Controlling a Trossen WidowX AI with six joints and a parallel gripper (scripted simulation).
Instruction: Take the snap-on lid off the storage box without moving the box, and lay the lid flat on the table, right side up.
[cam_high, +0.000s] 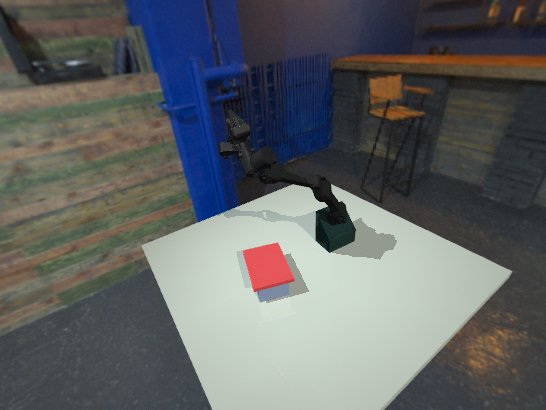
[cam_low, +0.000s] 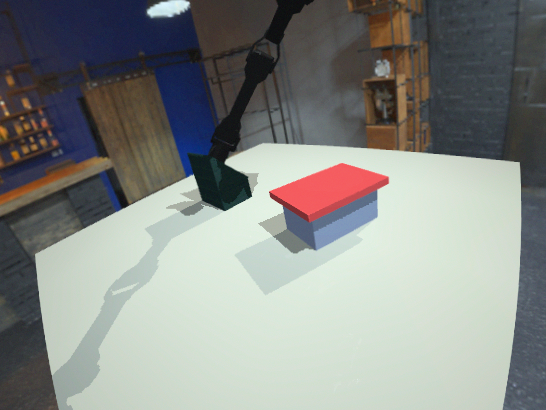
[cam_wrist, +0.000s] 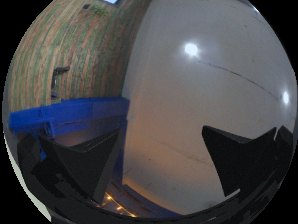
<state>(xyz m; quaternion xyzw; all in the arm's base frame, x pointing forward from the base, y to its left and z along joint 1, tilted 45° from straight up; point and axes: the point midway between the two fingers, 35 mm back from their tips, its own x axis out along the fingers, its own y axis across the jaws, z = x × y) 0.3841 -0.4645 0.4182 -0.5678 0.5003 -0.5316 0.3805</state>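
The red lid (cam_high: 269, 266) (cam_low: 330, 190) lies flat on top of the blue-grey storage box (cam_high: 273, 293) (cam_low: 350, 220) and overhangs its sides. The box stands upright on the white table (cam_high: 360, 320) (cam_low: 250, 340). My gripper (cam_high: 225, 131) (cam_wrist: 164, 132) is open and empty, with its two black fingers wide apart in the wrist view. It is raised high above the table, well away from the box and lid, and points upward. The wrist view shows neither box nor lid. The gripper is outside the exterior view, where only part of the arm shows.
A dark green angular block (cam_high: 336, 240) (cam_low: 222, 189) stands on the table at the foot of my arm, apart from the box. The arm (cam_high: 295, 177) (cam_low: 240, 105) reaches up from it. A bar stool and a counter stand beyond the table.
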